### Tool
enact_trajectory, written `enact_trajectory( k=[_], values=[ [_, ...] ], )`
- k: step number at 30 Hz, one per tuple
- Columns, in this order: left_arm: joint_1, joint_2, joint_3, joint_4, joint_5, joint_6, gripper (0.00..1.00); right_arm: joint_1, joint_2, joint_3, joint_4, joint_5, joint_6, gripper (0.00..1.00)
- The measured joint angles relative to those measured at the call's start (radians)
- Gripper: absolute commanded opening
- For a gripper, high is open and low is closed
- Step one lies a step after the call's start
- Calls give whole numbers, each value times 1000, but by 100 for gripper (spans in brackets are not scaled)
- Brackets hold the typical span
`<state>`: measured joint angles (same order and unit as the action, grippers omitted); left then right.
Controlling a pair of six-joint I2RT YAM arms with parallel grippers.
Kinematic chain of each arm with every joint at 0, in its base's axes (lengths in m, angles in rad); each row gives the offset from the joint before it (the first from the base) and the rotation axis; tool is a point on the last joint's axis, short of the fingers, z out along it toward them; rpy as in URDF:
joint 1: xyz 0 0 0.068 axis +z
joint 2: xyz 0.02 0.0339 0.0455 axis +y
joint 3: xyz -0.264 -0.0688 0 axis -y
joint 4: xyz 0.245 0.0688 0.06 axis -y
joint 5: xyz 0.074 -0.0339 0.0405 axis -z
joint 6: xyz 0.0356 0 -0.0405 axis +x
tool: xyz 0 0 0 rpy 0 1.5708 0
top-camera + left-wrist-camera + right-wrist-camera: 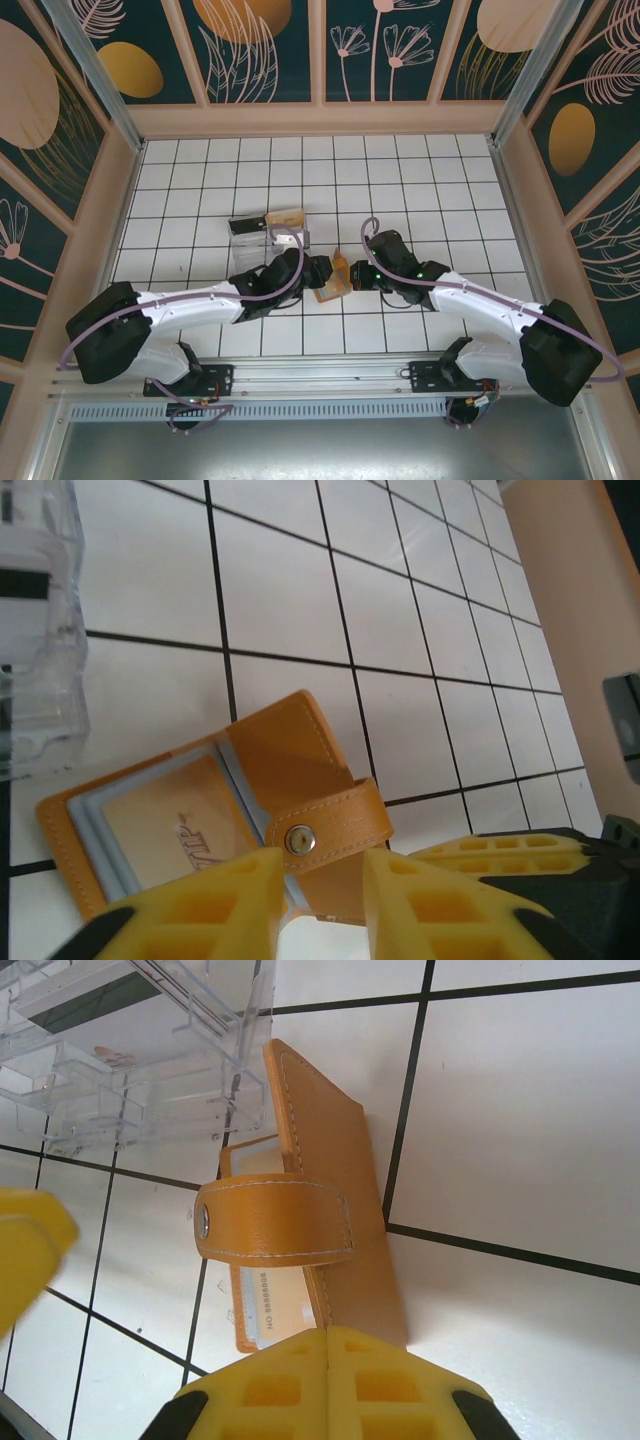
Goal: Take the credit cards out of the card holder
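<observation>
The card holder is orange-brown with paler stitching, a silver snap on its strap and grey-blue pockets inside. The card in it looks pale tan with reddish lettering. The desk is white, ruled by a black grid. The tray is clear. The left tool and right tool are yellow. The arms are white and black, with purple cables. The walls are dark teal with gold ovals and pale plant drawings.

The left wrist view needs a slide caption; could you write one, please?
Left gripper flanks the snap strap of the orange card holder, a credit card showing inside.
</observation>
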<state>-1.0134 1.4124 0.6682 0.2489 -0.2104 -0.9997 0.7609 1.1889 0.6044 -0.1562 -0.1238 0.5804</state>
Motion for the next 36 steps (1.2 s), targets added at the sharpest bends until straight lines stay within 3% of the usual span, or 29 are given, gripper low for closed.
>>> enact_trajectory(
  k=[16, 22, 29, 36],
  values=[
    [-17, 280, 114, 38, 95, -18, 15, -59, -5, -80, -19, 61, 29, 0],
    [-17, 303, 122, 32, 94, -23, 14, -60, 45, -80, -11, 83, 32, 22],
    [-17, 315, 103, 24, 70, -43, 11, -60, 169, -80, 18, 107, 28, 25],
    [-20, 312, 62, 38, 45, -68, 10, -62, 182, -79, 40, 120, 29, 22]
  ],
)
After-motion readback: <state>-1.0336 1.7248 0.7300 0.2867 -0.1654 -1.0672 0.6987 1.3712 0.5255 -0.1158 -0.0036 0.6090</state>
